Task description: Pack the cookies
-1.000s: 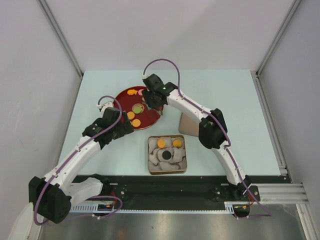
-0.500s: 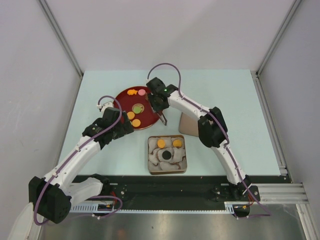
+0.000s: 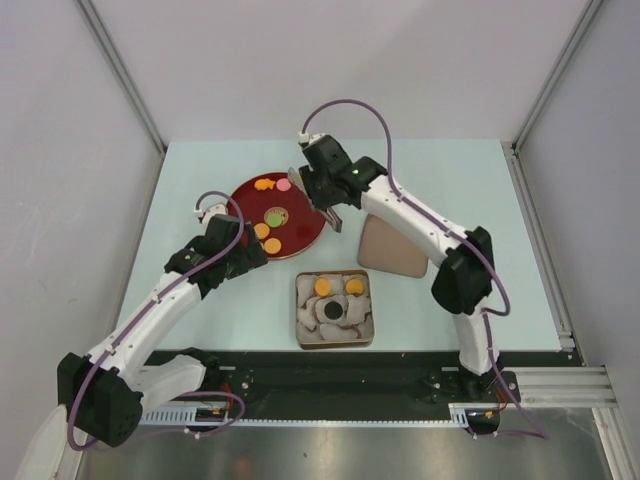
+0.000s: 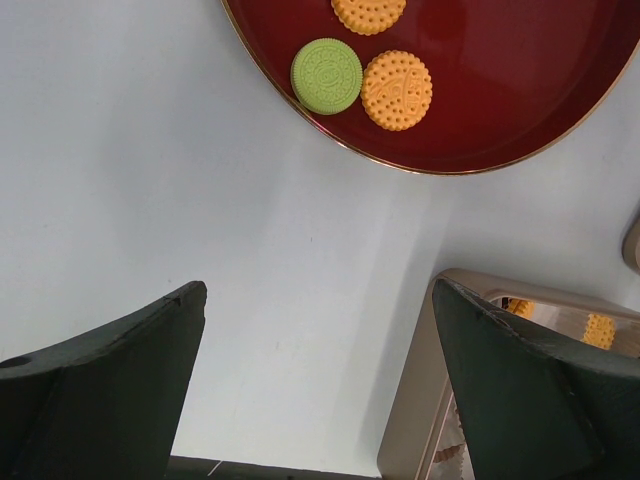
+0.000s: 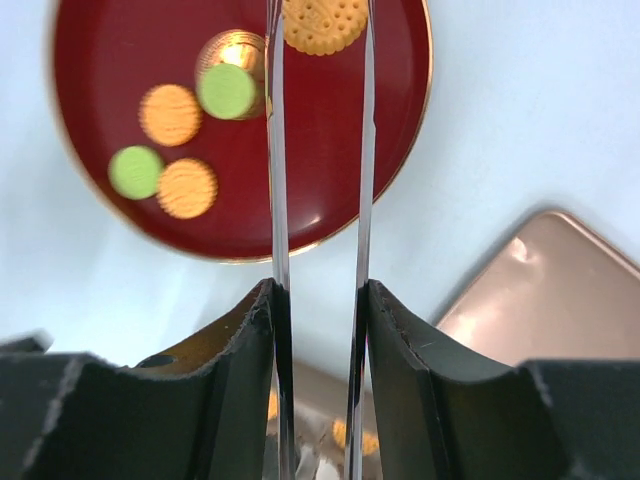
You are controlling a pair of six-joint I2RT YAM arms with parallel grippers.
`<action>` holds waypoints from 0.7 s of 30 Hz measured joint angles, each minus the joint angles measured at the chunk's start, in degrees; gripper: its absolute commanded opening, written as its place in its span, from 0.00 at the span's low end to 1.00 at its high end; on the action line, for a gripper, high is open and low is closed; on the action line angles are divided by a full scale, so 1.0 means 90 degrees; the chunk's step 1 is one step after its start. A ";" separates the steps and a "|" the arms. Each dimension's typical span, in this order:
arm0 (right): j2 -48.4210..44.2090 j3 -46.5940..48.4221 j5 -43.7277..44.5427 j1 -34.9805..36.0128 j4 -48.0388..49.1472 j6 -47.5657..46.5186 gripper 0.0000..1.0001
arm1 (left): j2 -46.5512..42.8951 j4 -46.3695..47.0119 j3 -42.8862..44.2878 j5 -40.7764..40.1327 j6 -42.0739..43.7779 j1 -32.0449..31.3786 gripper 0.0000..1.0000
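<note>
Several cookies lie on the dark red plate [image 3: 300, 232]: an orange one [image 3: 263, 184], a pink one [image 3: 283, 184], a green one [image 3: 275, 215] and more orange ones. My right gripper [image 3: 322, 192] is shut on metal tongs [image 5: 275, 150] above the plate's right edge. An orange cookie [image 5: 320, 25] sits sharp between the tong tips. My left gripper [image 3: 250, 255] is open and empty over the table, at the plate's front-left edge. The tin [image 3: 372, 310] holds paper cups, two orange cookies [image 3: 322, 287] and a dark brown one [image 3: 332, 311].
The tin's tan lid [image 3: 392, 247] lies flat to the right of the plate, also in the right wrist view [image 5: 540, 290]. Grey walls close the table at the back and sides. The arm bases stand on a black rail at the near edge.
My right gripper has moved up and slightly back and right, with the tongs. Its elbow has swung right, uncovering the lid. The pink cookie now shows. The left arm has not moved.
</note>
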 measured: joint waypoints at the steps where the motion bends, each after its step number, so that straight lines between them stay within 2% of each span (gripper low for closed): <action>1: -0.0257 -0.0124 0.0039 0.0063 0.0012 -0.0012 0.35 | 0.0000 0.0000 0.0000 0.0000 0.0000 0.0000 1.00; 9: -0.2710 -0.2344 0.0350 0.0716 -0.0192 0.0046 0.35 | -0.0002 0.0002 0.0000 0.0000 0.0000 0.0000 1.00; 12: -0.3555 -0.3206 0.0612 0.1093 -0.0600 0.0272 0.35 | 0.0000 0.0002 0.0000 0.0002 0.0000 0.0000 1.00; 16: -0.4277 -0.3798 0.1086 0.1780 -0.1319 0.0818 0.35 | 0.0024 0.0005 0.0000 0.0002 0.0000 0.0000 1.00; 21: -0.4702 -0.3915 0.1455 0.2705 -0.2108 0.1649 0.35 | 0.0073 0.0002 0.0000 0.0000 0.0000 0.0000 1.00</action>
